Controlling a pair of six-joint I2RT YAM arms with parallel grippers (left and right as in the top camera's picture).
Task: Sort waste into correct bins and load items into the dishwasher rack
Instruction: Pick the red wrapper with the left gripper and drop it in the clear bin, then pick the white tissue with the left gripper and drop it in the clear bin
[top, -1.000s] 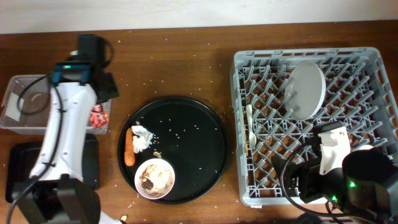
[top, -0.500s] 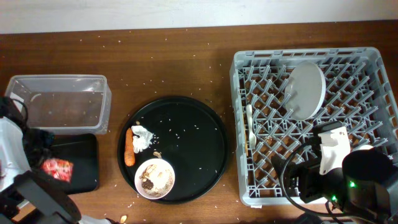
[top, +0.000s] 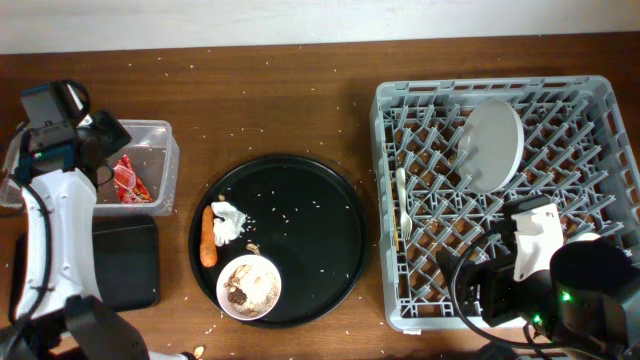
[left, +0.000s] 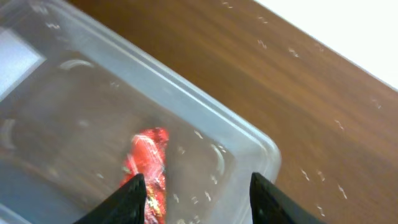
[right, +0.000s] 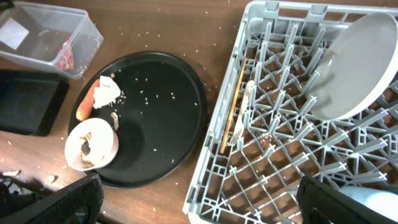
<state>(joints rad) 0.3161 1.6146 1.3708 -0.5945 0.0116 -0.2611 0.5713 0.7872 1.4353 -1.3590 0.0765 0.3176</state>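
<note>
Because the red wrapper belongs in the clear tub, it lies there under the left claw, spread wide, empty.

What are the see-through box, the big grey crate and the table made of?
See-through box: probably clear glossy plastic; the red wrapper shows through its wall. Grey crate: seemingly matte moulded plastic, with rows of thin pegs. Table: looks like brown wood, streaked with grain, though it could be veneer.
</note>
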